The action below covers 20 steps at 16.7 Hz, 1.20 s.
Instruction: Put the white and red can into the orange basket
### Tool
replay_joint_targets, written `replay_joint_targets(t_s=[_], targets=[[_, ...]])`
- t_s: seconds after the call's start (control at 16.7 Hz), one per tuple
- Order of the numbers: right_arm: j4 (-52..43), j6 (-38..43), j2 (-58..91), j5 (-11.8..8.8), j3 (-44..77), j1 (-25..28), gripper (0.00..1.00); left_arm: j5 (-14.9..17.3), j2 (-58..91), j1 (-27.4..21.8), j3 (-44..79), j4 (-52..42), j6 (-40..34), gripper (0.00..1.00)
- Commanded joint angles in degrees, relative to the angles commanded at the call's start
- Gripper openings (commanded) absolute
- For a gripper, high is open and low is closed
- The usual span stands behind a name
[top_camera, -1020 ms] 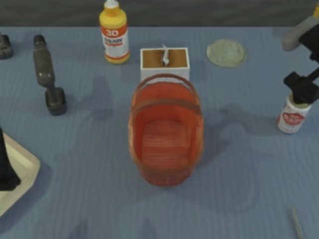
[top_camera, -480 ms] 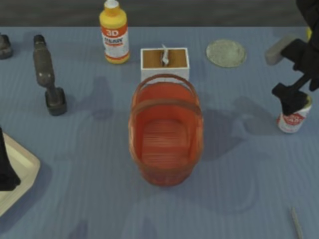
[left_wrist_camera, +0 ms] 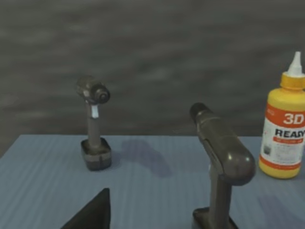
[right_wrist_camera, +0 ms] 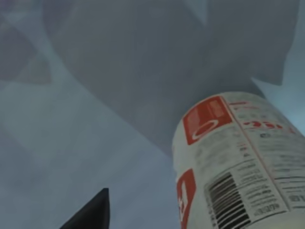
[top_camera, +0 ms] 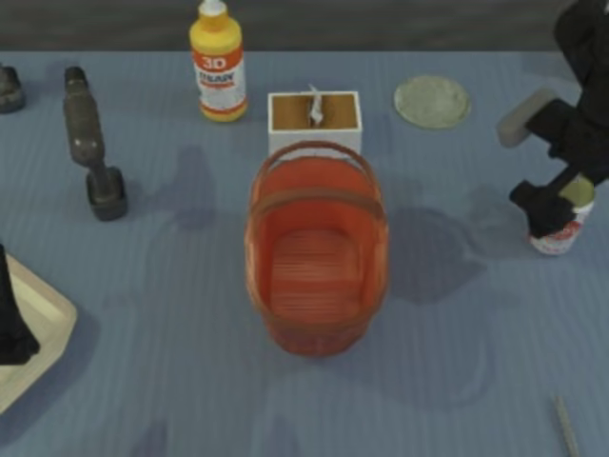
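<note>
The white and red can [top_camera: 563, 235] stands upright near the table's right edge, and its red label and barcode fill the right wrist view [right_wrist_camera: 238, 162]. My right gripper [top_camera: 561, 203] is open and right over the can, one dark finger [top_camera: 540, 206] covering its left shoulder. In the wrist view one fingertip [right_wrist_camera: 93, 214] shows beside the can, apart from it. The orange basket [top_camera: 255, 238] sits mid-table with nothing in it, well left of the can. My left gripper [top_camera: 11, 333] is parked at the left edge, open.
A yellow bottle [top_camera: 218, 62] and a white box with a brown top [top_camera: 315, 116] stand behind the basket. Two dark drills [top_camera: 90, 143] [top_camera: 8, 88] lie far left, over a cream tray [top_camera: 46, 309]. A grey disc [top_camera: 432, 101] is back right.
My right arm has swung in from the right edge and come down over the can, its finger now covering the can's upper left. The can, the basket and the left arm have not moved.
</note>
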Motion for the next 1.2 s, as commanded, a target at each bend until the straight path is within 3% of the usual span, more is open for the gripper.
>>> replay_joint_targets(t_s=[0.36,1.14,1.2], targets=[[2.63,0.05,0.92,0.01,-1.78,0.05,1.00,0.00,0.00,0.00,0.00,0.00,0.00,1.00],[2.63,0.05,0.92,0.01,-1.78,0.05,0.02,0.00,0.00,0.00,0.00,0.00,0.00,1.00],[2.63,0.05,0.92,0.01,-1.78,0.05,0.00,0.00,0.00,0.00,0.00,0.00,0.00,1.00]])
